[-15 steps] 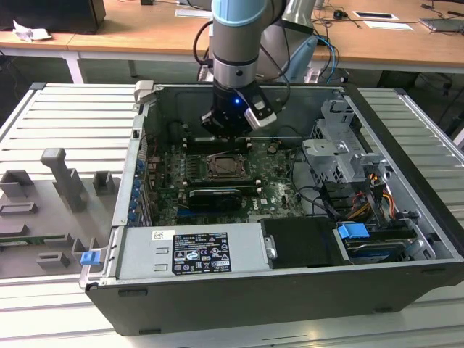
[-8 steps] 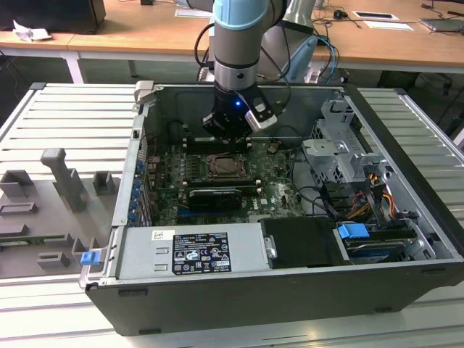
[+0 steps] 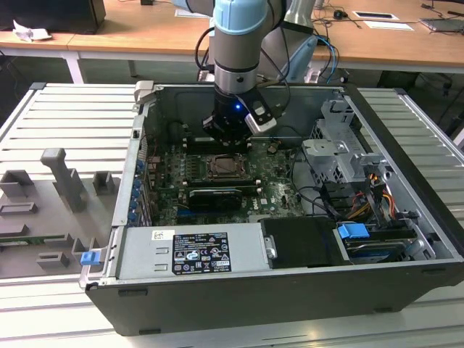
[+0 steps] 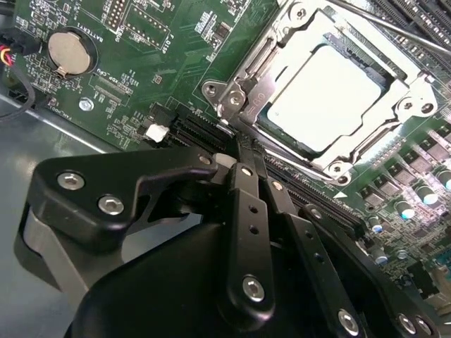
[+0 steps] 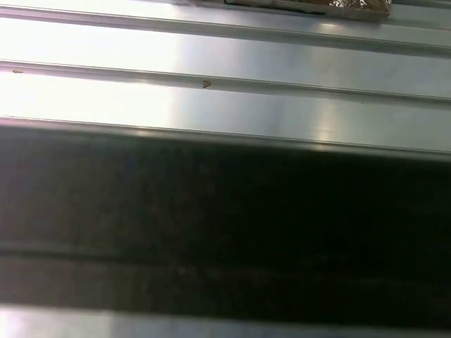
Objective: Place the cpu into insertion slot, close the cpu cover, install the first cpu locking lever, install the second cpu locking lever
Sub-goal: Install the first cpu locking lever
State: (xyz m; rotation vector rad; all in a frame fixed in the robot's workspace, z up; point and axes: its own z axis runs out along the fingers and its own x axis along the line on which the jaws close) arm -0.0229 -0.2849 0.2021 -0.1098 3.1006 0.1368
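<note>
Narrow, empty fingers (image 4: 246, 151) beside cpu cover (image 4: 384, 141) over cpu (image 4: 328, 98); board print illegible.

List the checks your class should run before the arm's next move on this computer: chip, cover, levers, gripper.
1. The chip sits flat in the socket: ok.
2. The cover lies down around the chip, whose pale top shows through its window: ok.
3. Both levers locked: cannot tell. One thin metal rod runs past the far side of the cover.
4. The gripper is shut, with its tip at a corner of the cover: ok.
5. Gripper tip touching the cover: cannot tell.
6. The computer case is open at the top, with the arm reaching inside: ok.
</note>
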